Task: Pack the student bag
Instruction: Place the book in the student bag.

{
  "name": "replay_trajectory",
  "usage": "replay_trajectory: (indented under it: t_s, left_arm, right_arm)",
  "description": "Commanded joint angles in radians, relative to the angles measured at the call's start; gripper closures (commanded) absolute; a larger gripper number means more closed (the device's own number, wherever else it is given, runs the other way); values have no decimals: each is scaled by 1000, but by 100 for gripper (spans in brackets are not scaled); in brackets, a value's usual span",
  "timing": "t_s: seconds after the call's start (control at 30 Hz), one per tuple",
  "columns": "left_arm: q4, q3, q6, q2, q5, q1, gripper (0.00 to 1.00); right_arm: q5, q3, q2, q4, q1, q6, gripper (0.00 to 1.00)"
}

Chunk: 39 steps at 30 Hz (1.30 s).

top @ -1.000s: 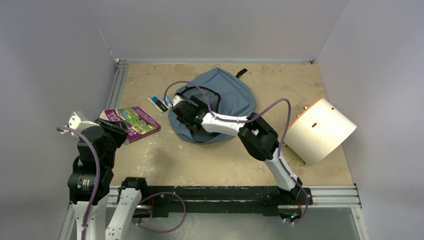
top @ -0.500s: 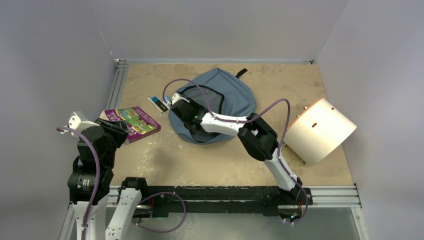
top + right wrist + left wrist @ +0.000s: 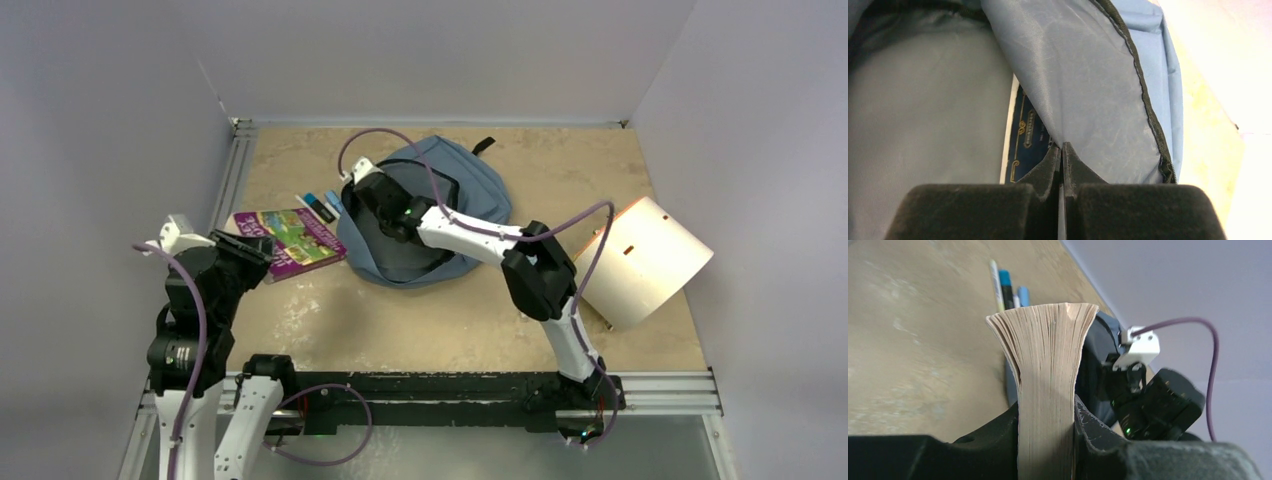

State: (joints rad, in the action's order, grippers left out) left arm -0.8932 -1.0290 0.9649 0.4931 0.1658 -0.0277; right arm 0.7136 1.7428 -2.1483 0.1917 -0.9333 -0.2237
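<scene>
The student bag (image 3: 465, 190) is a slate-blue backpack lying in the middle of the table with its mouth open to the left. At the mouth's upper rim my right gripper (image 3: 372, 200) is shut on the bag's flap. In the right wrist view the gripper (image 3: 1063, 150) pinches the blue lining (image 3: 1088, 90) and holds it up. A dark blue book (image 3: 1025, 145) with gold print lies inside the bag. My left gripper (image 3: 255, 250) is shut on a purple-covered book (image 3: 300, 238) just left of the bag. Its pages (image 3: 1045, 385) fan out between the jaws.
Several pens (image 3: 322, 207) lie on the table by the bag's left edge, beyond the held book. A beige curved folder (image 3: 640, 262) stands at the right. Metal rails run along the left and near edges.
My right gripper has shut on the bag's flap and moved up and back with it, widening the mouth. The left arm has carried the purple book to the right, nearer the bag.
</scene>
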Motion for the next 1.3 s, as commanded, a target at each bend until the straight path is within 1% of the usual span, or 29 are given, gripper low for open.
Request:
replay_trajectory:
  t_s: [0.0,0.1,0.3,0.5,0.7,0.9,0.97,1.27]
  left_arm:
    - [306,90,85,27,-265,-1,100]
    - [428,169,117,59,-330,-2,100]
    - [678,276,157,151,-428,-1,100]
    - [874,314,154,289,-485,-6,100]
    - [1073,348,134,411,-488,-33,100]
    - [1226,373,144,537,-458,-97,100]
    - [1261,375,153,567,-440,-114,100]
    - [1387,342,171,705,-402,-167,100]
  right_arm:
    - [-110,102,103,21,57,68,100]
    - [-177,130,115,50,90,100,100]
    - [-264,140,154,39,144,157,100]
    - [-319,146,179,23,158,193,100]
    - [-344,154,196,13,162,212,100]
    - [-368,166,216,7,172,230,100]
    - [-368,169,225,4,176,253,100]
    - [-405,197,241,1,190,265,100]
